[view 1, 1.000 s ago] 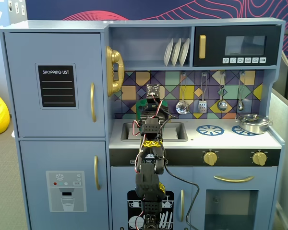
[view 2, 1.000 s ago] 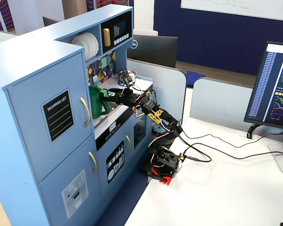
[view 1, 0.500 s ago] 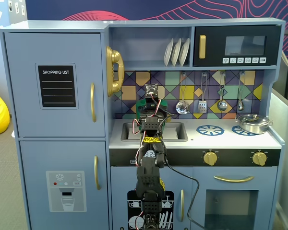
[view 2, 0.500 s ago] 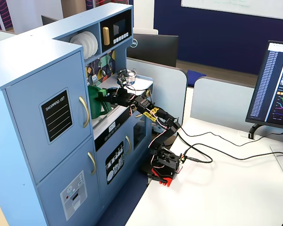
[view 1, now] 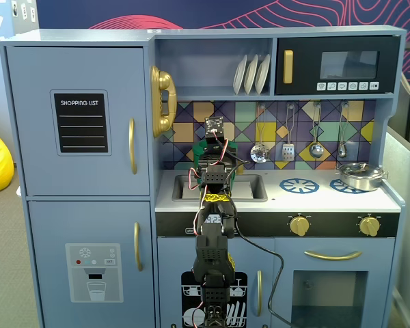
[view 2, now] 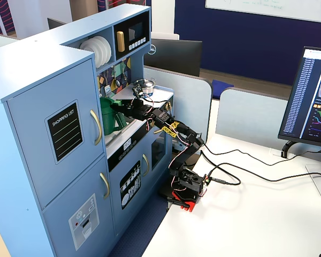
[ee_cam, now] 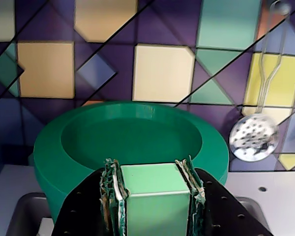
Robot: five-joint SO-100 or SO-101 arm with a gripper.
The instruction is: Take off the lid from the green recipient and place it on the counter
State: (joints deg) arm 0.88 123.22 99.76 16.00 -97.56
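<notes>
Right, toy kitchen (view 1: 82,205) first: pale table (view 1: 280,198) w/ recessed sink (view 1: 249,188) on the left in a fixed view and blue burner rings (view 1: 298,185) to the right. Sink looks bare where the arm doesn't hide it. The green recipient (view 2: 108,119) stands at the back by the tiled wall, at the sink end; can't tell whether its base sits in the sink or on the rim behind it. A silver pot (view 1: 359,175) sits on the far right ring, well apart from the green one; contents not visible. White plates (view 1: 251,74) stand upright on the shelf above.

The lid (ee_cam: 132,137) fills the wrist view as a round green disc w/ raised rim, level w/ the recipient's top; can't tell if it's seated or just lifted clear. Its blocky knob (ee_cam: 150,206) is pinched between both fingers of the gripper (ee_cam: 150,172), jaws closed to the knob's width.
</notes>
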